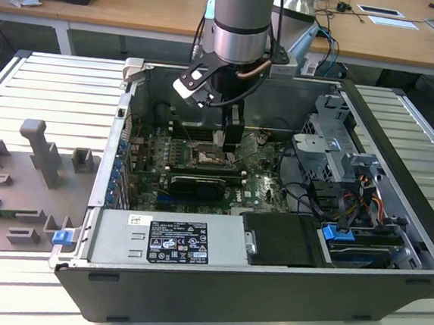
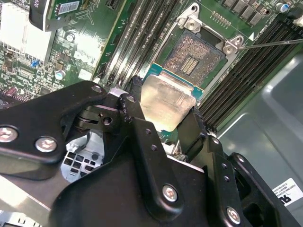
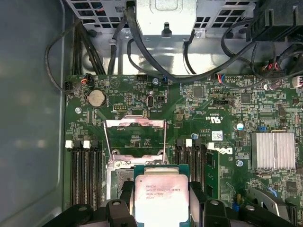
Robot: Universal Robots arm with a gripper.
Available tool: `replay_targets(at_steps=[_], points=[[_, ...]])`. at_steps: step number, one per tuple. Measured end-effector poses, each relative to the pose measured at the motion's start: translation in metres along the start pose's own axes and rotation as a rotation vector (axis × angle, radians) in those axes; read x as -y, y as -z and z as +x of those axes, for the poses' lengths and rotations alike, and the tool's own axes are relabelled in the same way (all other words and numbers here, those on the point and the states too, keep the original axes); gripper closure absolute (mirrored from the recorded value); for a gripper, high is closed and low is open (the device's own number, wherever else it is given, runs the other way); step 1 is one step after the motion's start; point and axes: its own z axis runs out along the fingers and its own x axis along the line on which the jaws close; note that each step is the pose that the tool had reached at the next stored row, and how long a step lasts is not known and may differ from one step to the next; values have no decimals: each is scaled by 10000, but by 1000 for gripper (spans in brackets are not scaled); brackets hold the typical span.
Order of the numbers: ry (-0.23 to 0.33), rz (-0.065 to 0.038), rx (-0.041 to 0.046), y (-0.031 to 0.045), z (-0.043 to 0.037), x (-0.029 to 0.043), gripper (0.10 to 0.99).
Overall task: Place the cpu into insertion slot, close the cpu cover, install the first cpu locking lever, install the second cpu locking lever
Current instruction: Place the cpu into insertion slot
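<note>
My gripper [image 1: 230, 139] hangs inside the open computer case, just above the insertion slot [image 1: 211, 159]. It is shut on the cpu [image 2: 166, 100], a flat square chip with a silver-grey top, held by two opposite edges between the black fingers [image 2: 134, 109]. In the second wrist view the chip hovers tilted over the near edge of the dark, bare insertion slot [image 2: 194, 56]. In the first wrist view the cpu [image 3: 161, 196] covers part of the slot [image 3: 119, 178]. The cpu cover [image 3: 135, 124] is swung open beyond the slot. A thin locking lever [image 2: 270, 43] sticks out beside the socket.
Long black memory slots [image 3: 85, 170] flank the socket on both sides. A finned heat sink [image 3: 272, 150] and black cables [image 3: 142, 56] lie nearby. In the exterior view a graphics card [image 1: 198, 182], power supply [image 1: 168, 238] and drive cage [image 1: 339, 154] crowd the case.
</note>
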Motion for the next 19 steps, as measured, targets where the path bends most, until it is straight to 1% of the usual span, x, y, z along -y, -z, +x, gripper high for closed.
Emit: replay_targets(at_steps=[8, 15, 19], points=[[0, 0, -7, -38, 6, 4, 541], [2, 0, -5, -55, 9, 19, 541], [-55, -1, -4, -66, 10, 48, 541]])
